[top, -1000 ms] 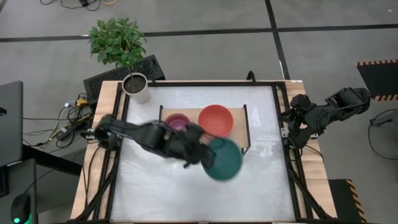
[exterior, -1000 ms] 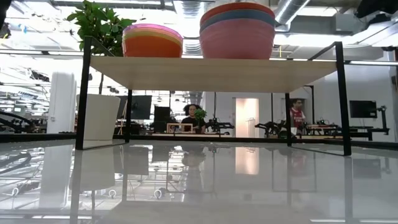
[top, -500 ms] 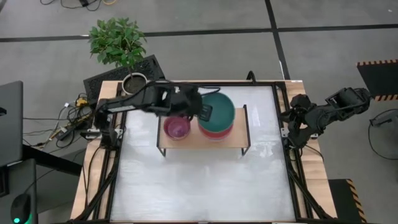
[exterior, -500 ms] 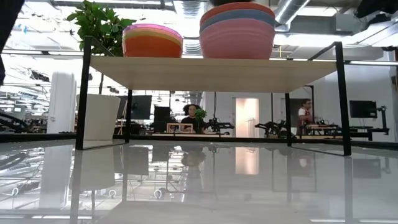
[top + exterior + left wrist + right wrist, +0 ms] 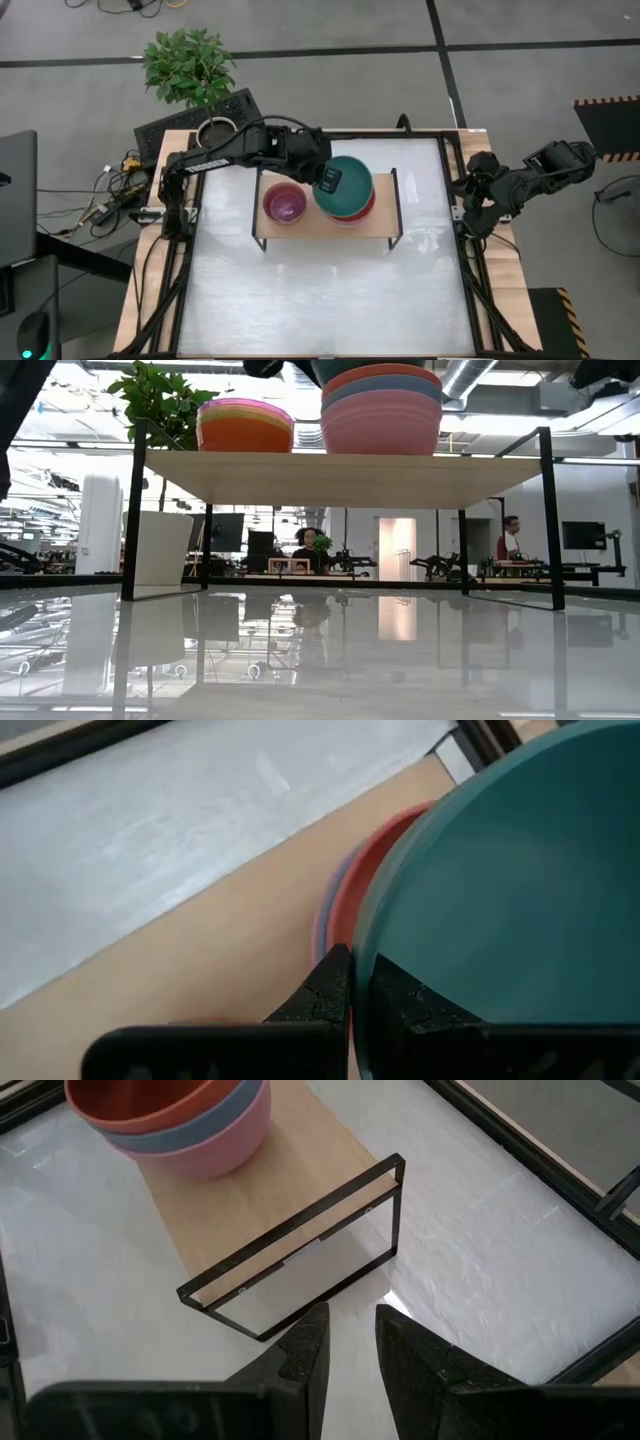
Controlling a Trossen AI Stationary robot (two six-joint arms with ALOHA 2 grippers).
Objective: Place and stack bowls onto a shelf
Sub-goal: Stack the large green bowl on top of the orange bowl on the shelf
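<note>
Now, item by item, from the near worktop outward, clock directions read off the high view with 12 at the plant.

Worktop: white, glossy, bare at 6 o'clock, where half a second ago nothing lay either; a second ago the teal bowl hung high over it just right of centre.

Shelf: wooden board on black legs, just 12 o'clock of centre. At its 9 o'clock end sits a small stack with a purple-pink bowl on top. At its 3 o'clock end stands the larger stack: pink at the base, blue above, red uppermost.

Teal bowl: carried since the last second from above the worktop to directly over the larger stack, the red rim peeking out beneath. From the low view it appears to hover just above the red bowl, not yet nested.

Left gripper: clenched on the teal bowl's rim, one finger inside, one outside. Judgement: the carry is nearly done; lowering and release remain.

Right gripper: parked at 3 o'clock off the worktop's edge, fingers slightly parted, holding nothing.

White pot: at 11 o'clock, far corner.
</note>
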